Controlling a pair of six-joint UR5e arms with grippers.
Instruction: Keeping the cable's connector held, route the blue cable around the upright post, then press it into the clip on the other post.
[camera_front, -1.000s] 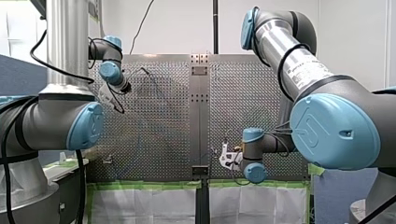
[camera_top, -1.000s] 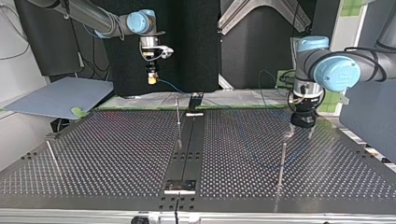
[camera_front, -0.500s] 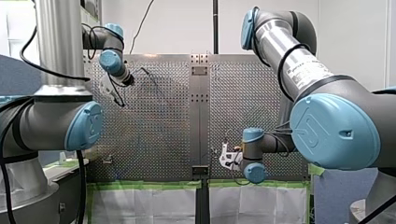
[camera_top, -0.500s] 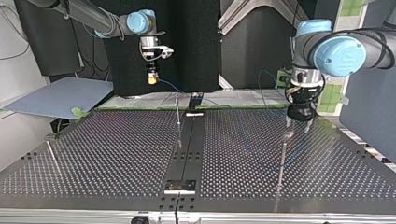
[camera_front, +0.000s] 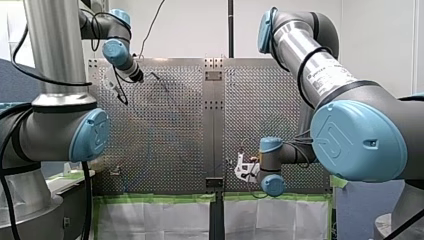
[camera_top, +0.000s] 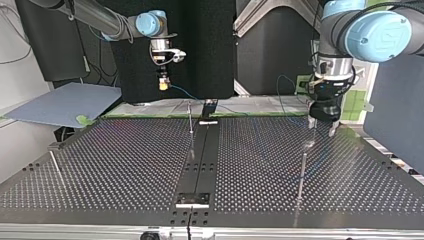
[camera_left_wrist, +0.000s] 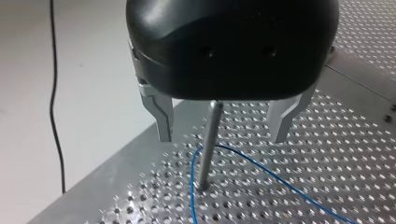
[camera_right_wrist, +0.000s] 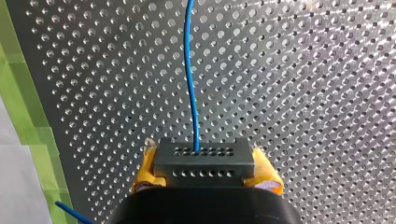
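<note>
In the left wrist view my left gripper hangs open above a thin upright post, one metal finger on each side of the post's top and clear of it. The blue cable loops round the foot of that post. My right gripper is shut on the dark grey connector with its yellow pads, and the cable runs straight ahead from it. In the top view my left gripper hovers over the right-hand post; my right gripper holds the connector high at the back left.
A second thin post stands near the dark centre strip, and a third post at the top view's left edge. Green tape marks the plate's border. A grey board leans at the back left.
My left arm has lifted straight up, taking its open gripper higher. My right arm and the connector have stayed still.
</note>
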